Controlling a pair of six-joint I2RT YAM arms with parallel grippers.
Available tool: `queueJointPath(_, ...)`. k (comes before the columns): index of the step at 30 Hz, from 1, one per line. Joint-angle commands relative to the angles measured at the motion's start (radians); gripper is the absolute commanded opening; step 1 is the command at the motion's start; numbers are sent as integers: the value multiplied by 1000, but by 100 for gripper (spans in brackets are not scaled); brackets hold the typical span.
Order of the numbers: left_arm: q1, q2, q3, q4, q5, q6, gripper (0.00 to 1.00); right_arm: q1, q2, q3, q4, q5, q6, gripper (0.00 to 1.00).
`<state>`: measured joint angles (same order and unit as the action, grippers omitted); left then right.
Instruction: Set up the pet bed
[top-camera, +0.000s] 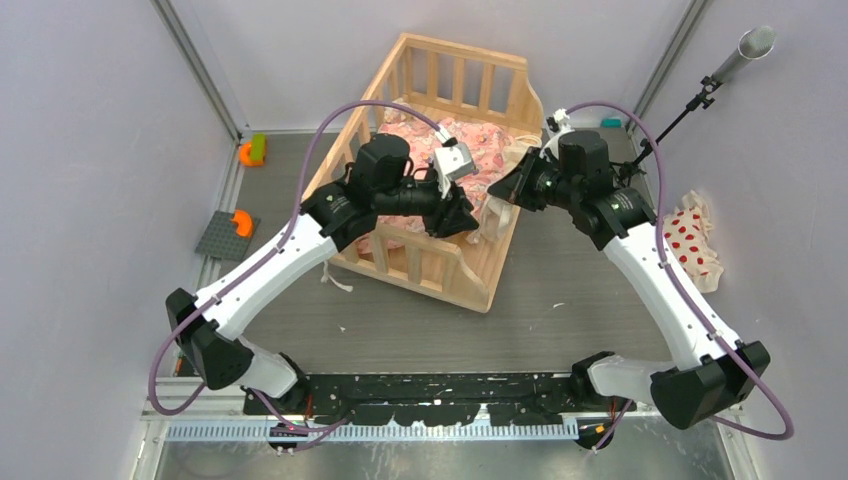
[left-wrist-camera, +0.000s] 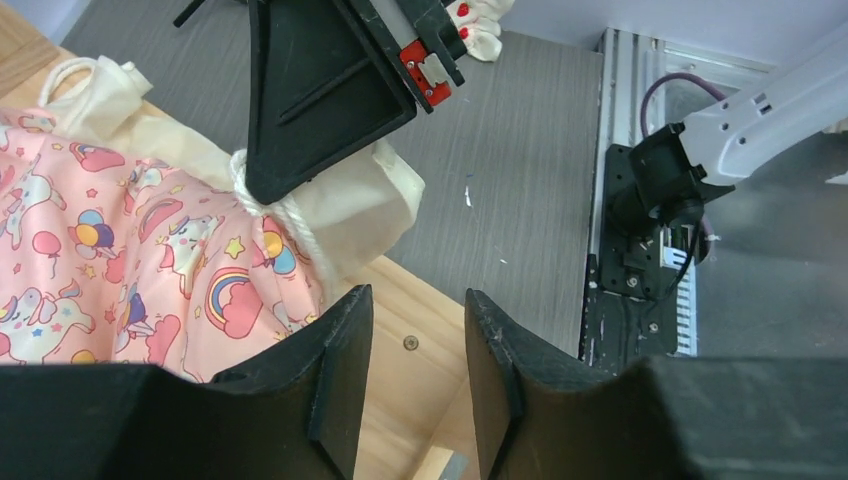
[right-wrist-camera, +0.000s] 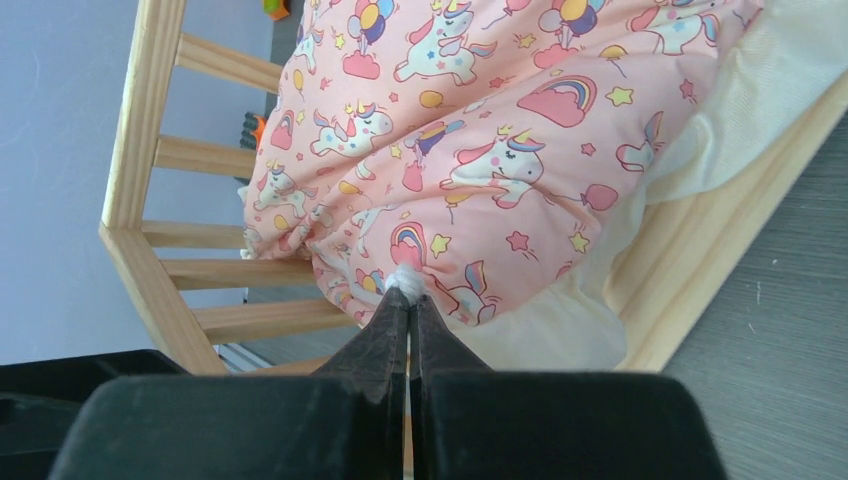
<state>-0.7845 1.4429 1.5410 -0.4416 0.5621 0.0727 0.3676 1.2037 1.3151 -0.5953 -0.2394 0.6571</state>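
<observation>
The pet bed (top-camera: 455, 275) stood on the table (top-camera: 570, 310), directly under my left pincer (left-wrist-camera: 418, 300) and just beside my right pincer (right-wrist-camera: 408, 300). A pink cushion (right-wrist-camera: 450, 130) lay inside the bed, bunched up against the right pincer's tip. That pincer was pressed together on a white tie (left-wrist-camera: 287, 215) at the cushion's edge — I could see a tuft of it caught between the tips. The left pincer hung spread over the bed's bare wooden edge with nothing between its fingers — the right pincer's tip was just ahead of it. A red-dotted pillow (top-camera: 692, 240) lay on the table behind the right pincer, well apart from the bed.
</observation>
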Motion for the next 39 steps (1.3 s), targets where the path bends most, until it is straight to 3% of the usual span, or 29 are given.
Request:
queueJointPath(1, -3, 13, -13, 122, -58, 3, 42, 2, 34, 79, 55, -53, 14, 1)
queueJointPath(15, -6, 141, 6, 87, -208, -65, 34, -9, 114, 163, 71, -126, 65, 0)
queueJointPath(25, -5, 133, -46, 151, -365, -137, 50, -12, 111, 148, 86, -138, 77, 1)
queueJointPath(33, -6, 131, -70, 203, -401, -173, 51, -13, 114, 138, 97, -168, 84, 0)
queueJointPath(36, -6, 140, -68, 227, -392, -181, 47, -13, 113, 134, 99, -177, 86, 1)
queueJointPath(39, -5, 148, -71, 248, -390, -187, 35, -14, 108, 127, 98, -179, 80, 1)
